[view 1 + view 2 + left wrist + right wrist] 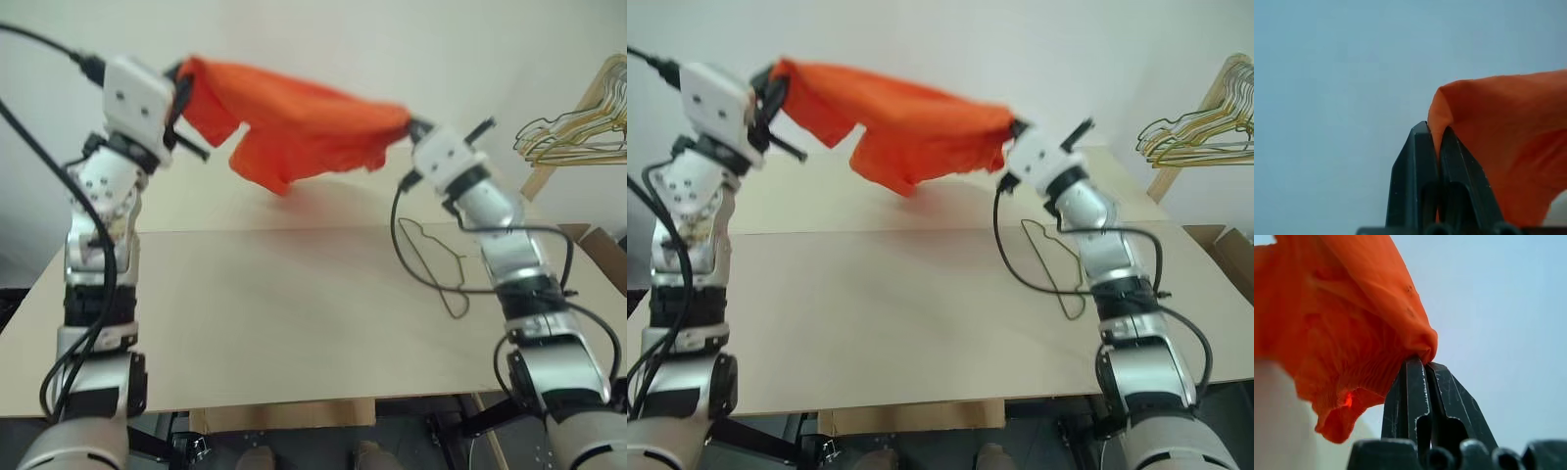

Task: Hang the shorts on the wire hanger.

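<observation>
Fingers (1420, 161) w/ pinched shorts (294, 122), aloft

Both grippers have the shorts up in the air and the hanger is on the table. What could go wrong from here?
1. The left gripper and right gripper each pinch only a thin edge of the shorts, so the fabric may slip out.
2. The wire hanger lies flat beside the right forearm; with both grippers occupied, threading it looks awkward.
3. A black cable loops over the hanger and could snag it.
</observation>
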`<state>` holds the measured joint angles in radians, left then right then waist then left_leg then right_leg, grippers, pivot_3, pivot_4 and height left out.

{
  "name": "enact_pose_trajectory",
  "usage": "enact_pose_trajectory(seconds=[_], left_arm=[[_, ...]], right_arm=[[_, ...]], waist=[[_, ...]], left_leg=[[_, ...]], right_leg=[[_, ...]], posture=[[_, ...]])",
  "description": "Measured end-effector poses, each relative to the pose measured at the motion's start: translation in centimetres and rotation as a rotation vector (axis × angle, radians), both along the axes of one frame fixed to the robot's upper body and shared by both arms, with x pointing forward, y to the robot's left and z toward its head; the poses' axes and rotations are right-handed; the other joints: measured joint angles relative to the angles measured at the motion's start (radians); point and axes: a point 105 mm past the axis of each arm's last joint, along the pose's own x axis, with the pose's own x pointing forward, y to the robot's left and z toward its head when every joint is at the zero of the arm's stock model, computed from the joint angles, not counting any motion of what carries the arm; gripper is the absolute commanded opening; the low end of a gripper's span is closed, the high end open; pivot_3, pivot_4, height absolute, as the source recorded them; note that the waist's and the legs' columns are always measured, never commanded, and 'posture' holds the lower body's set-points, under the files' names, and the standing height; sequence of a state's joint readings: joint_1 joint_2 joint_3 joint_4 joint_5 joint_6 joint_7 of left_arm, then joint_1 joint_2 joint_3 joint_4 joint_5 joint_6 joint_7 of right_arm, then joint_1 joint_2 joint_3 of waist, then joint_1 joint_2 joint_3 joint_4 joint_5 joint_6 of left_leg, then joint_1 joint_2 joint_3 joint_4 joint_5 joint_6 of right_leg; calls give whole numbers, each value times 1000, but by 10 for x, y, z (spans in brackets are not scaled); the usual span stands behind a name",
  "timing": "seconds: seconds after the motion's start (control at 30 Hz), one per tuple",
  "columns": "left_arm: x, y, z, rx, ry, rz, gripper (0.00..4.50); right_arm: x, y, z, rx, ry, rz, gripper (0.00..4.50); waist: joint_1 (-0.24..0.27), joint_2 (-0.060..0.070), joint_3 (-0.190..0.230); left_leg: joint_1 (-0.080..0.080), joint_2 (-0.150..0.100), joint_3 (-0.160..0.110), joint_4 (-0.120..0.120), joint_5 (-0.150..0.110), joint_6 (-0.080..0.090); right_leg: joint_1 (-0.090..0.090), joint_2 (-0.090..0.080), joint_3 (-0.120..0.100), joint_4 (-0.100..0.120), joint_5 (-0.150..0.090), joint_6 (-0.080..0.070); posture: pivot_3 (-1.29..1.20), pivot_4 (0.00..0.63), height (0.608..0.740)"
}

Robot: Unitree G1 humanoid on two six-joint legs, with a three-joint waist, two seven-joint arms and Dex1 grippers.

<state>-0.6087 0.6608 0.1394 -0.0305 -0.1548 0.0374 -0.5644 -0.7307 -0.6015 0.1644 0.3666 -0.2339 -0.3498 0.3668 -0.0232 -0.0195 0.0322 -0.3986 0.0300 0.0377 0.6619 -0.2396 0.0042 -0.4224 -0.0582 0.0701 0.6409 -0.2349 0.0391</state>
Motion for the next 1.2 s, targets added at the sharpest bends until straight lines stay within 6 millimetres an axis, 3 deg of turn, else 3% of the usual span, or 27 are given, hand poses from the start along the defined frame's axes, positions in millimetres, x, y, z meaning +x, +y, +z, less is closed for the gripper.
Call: enact_pose_trajectory(seconds=[0.13,0.23,0.33,0.43,0.6,0.87,1.1,1.17,1.2], left_arm=[[-36,6,-93,291,327,-111,24],[-58,8,-149,367,545,-174,24],[-69,11,-165,424,620,-204,24],[-80,11,-178,482,688,-235,24],[-107,11,-203,578,831,-320,24],[-137,6,-207,666,961,-415,24],[-149,1,-206,701,1014,-422,24],[-146,1,-207,692,1001,-405,0],[-145,2,-207,692,1000,-406,460]], right_arm=[[-23,-6,-73,-162,214,64,0],[-27,-6,-87,-179,248,80,0],[-30,-5,-91,-254,267,118,0],[-41,-15,-111,-420,369,169,0],[-78,-34,-134,-597,609,315,0],[-92,-35,-143,-677,680,407,0],[-101,-38,-145,-734,704,463,0],[-104,-42,-145,-754,737,468,531],[-106,-44,-145,-765,755,470,738]], waist=[[-4,0,0],[-9,1,2],[-10,0,3],[-6,0,3],[-2,0,3],[-8,0,3],[-3,-1,3],[2,-1,3],[5,-1,3]], left_leg=[[11,2,3,0,2,3],[19,4,3,0,3,5],[25,4,3,-1,4,5],[25,4,3,-2,3,5],[24,4,4,-2,1,9],[27,4,6,-2,1,10],[27,4,6,-2,1,10],[27,4,6,-2,1,10],[27,4,6,-2,1,10]], right_leg=[[6,2,1,2,0,-3],[14,4,1,2,-2,-4],[20,4,1,1,-3,-3],[20,3,1,1,-3,-4],[19,2,1,0,-4,-4],[20,2,2,2,-6,-6],[21,2,2,2,-6,-6],[21,2,2,2,-6,-6],[20,2,2,2,-6,-6]], posture=[[59,0,740],[57,0,740],[54,0,740],[51,0,740],[40,0,740],[45,0,740],[54,0,740],[56,0,740],[54,0,740]])
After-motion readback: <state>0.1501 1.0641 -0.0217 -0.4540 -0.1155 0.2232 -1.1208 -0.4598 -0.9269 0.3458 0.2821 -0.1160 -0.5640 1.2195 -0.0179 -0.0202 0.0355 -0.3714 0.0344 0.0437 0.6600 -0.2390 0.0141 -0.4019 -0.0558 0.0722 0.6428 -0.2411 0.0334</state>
